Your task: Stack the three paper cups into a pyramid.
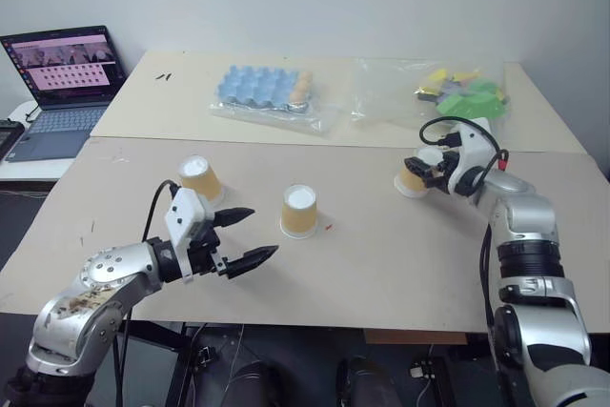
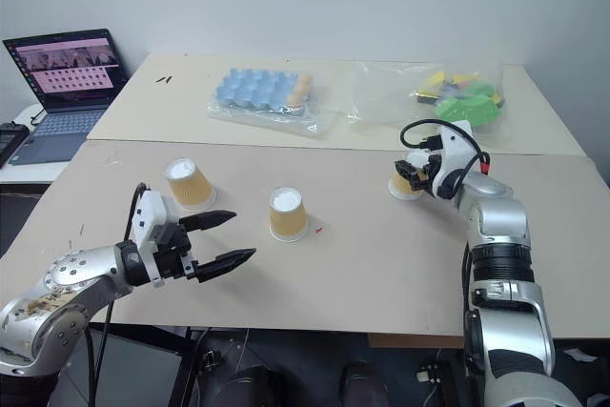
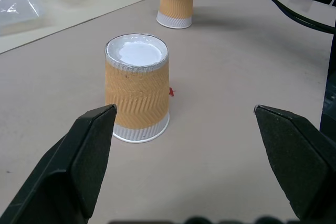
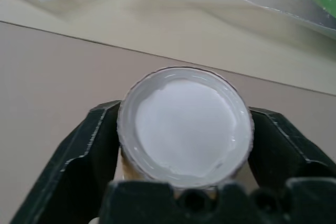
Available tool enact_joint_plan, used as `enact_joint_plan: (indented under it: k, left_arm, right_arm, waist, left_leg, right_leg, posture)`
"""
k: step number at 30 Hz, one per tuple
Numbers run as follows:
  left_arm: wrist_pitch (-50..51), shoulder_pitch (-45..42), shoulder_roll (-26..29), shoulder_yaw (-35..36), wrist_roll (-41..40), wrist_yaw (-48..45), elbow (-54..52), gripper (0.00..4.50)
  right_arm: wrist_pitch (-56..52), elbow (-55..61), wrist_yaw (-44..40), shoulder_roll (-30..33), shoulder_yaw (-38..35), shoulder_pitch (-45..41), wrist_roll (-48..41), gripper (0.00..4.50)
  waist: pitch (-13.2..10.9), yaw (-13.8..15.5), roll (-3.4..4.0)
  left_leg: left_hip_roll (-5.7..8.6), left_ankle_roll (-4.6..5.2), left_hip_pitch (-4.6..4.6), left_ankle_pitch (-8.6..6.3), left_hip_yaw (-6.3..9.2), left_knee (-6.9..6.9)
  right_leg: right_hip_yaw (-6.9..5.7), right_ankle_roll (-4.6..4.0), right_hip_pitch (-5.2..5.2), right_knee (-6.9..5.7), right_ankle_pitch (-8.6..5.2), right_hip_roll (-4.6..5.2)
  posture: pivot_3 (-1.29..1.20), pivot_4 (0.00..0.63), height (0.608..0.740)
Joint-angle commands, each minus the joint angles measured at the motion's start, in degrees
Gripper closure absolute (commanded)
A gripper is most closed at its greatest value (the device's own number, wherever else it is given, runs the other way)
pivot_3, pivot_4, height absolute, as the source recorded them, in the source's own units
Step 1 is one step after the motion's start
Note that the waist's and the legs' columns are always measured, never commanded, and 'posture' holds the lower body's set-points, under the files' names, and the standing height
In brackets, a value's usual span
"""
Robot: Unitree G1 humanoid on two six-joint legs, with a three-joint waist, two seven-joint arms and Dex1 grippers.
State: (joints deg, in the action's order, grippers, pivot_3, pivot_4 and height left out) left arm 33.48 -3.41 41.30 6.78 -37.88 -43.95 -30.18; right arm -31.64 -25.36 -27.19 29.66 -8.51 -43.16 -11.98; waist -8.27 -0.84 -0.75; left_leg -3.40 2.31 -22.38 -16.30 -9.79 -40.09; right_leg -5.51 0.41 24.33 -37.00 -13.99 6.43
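My right gripper (image 1: 416,174) has its fingers pressed on either side of the right cup (image 4: 184,129), which stands upside down on the table (image 1: 381,254) at the far right. My left gripper (image 1: 240,235) hangs with its fingers spread wide, holding nothing, just near of the middle cup (image 1: 298,211); the left cup (image 1: 201,178) stands farther left, well apart from it. All three are inverted and none is stacked. The paper wall is thin, so I judge that too hard a squeeze could crush the right cup, and a loose grip could let the taper slip out on lifting. The base pair is also not yet side by side, so a top cup would have nothing to bridge.
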Motion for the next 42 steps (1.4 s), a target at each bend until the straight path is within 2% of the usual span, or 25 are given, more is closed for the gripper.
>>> enact_joint_plan:
  k: [1,6,11,14,23,35,42]
  left_arm:
    - [-0.6,0.2,0.1,1.2,0.0,0.0,-1.3,0.00]
    - [-0.3,0.5,0.4,1.0,0.0,-0.1,-1.6,0.00]
    - [-0.2,0.4,0.6,0.9,0.1,-0.4,-1.6,0.00]
    - [0.0,0.0,0.7,0.9,-0.1,-0.5,-1.5,0.00]
    - [0.8,0.4,1.0,2.1,-0.6,0.3,-2.6,0.00]
    - [1.7,0.0,1.1,2.7,-1.2,1.0,-3.0,0.00]
    - [1.7,0.0,0.9,2.7,-1.2,1.3,-3.3,0.00]
  right_arm:
    - [1.8,3.5,-2.2,0.4,-0.2,-1.9,-1.1,1.75]
    - [4.0,12.4,-11.4,1.8,1.8,-1.9,-4.0,1.76]
    - [1.3,25.1,-28.6,5.9,9.3,1.0,-8.8,1.76]
    - [2.5,26.9,-34.2,6.8,13.0,1.8,-8.7,1.76]
    - [7.5,21.4,-37.0,5.5,16.8,1.4,-4.9,1.76]
    - [6.7,24.6,-38.2,2.1,22.3,3.2,-3.6,1.76]
    - [8.4,21.1,-37.7,-0.4,24.0,1.5,-1.3,1.76]
  waist:
    - [0.0,0.0,0.00]
    - [0.0,0.0,0.04]
    - [0.0,0.0,0.06]
    - [0.0,0.2,0.06]
    - [0.0,0.1,0.05]
    - [0.0,0.1,0.05]
    - [0.0,0.1,0.05]
  left_leg:
    - [0.00,0.00,0.00,0.00,0.00,0.00]
    - [0.00,0.00,-0.01,0.00,0.00,0.01]
    - [-0.05,0.00,0.01,0.00,0.02,0.05]
    - [-0.04,0.01,0.04,-0.01,0.04,-0.01]
    - [-0.02,0.03,0.01,-0.02,0.03,-0.03]
    - [-0.03,0.02,0.01,-0.01,0.04,-0.03]
    - [-0.03,0.02,0.01,-0.01,0.04,-0.04]
  right_leg:
    - [0.00,0.00,0.00,0.00,0.00,0.00]
    - [0.00,0.00,0.02,0.00,0.00,0.00]
    - [-0.01,0.00,0.02,0.02,0.00,-0.02]
    - [-0.04,0.00,-0.05,0.02,0.00,0.01]
    - [-0.05,-0.01,-0.02,0.01,0.00,0.02]
    - [-0.05,-0.01,-0.01,0.00,0.00,0.02]
    - [-0.06,-0.01,-0.01,-0.01,0.00,0.01]
  posture:
    - [0.00,0.150,0.724]
    - [0.00,0.150,0.724]
    - [0.00,0.150,0.724]
    - [0.00,0.150,0.724]
    - [0.00,0.150,0.724]
    - [0.00,0.150,0.724]
    - [0.00,0.150,0.724]
